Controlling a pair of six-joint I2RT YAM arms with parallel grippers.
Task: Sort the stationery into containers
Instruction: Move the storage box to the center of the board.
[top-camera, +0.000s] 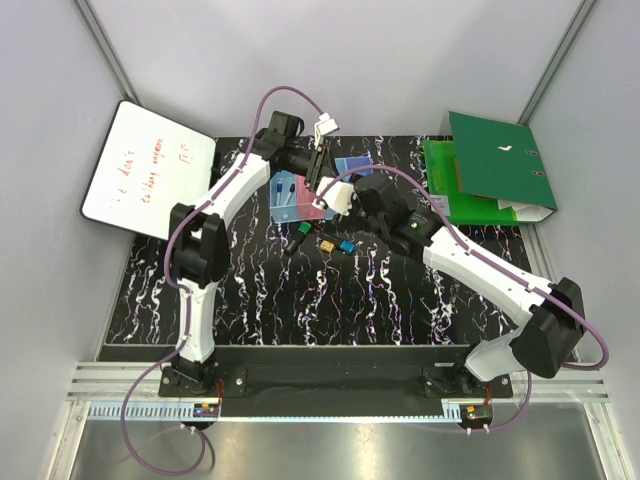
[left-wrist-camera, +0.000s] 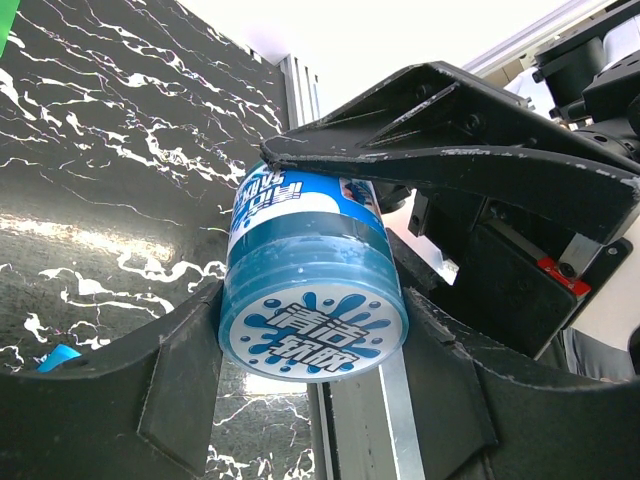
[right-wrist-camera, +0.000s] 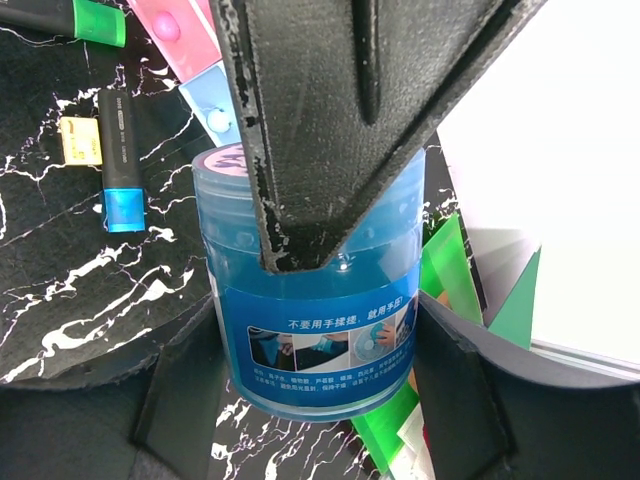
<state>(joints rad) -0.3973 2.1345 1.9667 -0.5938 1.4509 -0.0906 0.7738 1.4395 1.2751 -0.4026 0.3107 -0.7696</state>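
The round blue squat jar (left-wrist-camera: 312, 290) with a white splash label is held in the air between both grippers. My left gripper (left-wrist-camera: 312, 365) is shut on its lid end, and my right gripper (right-wrist-camera: 315, 370) is shut on its labelled side (right-wrist-camera: 320, 340). The two grippers meet above the bins in the top view, left (top-camera: 322, 178) and right (top-camera: 342, 196). The joined bins (top-camera: 296, 203) show light blue and pink compartments, with blue and purple ones behind (top-camera: 352, 166). A green and black marker (top-camera: 300, 237), a yellow piece (top-camera: 326, 245) and a blue piece (top-camera: 347, 246) lie on the mat.
The green binder (top-camera: 495, 175) lies at the back right. The whiteboard (top-camera: 145, 170) with red writing lies at the back left. In the right wrist view a black marker with a blue cap (right-wrist-camera: 120, 165) lies beside a yellow piece (right-wrist-camera: 80, 140).
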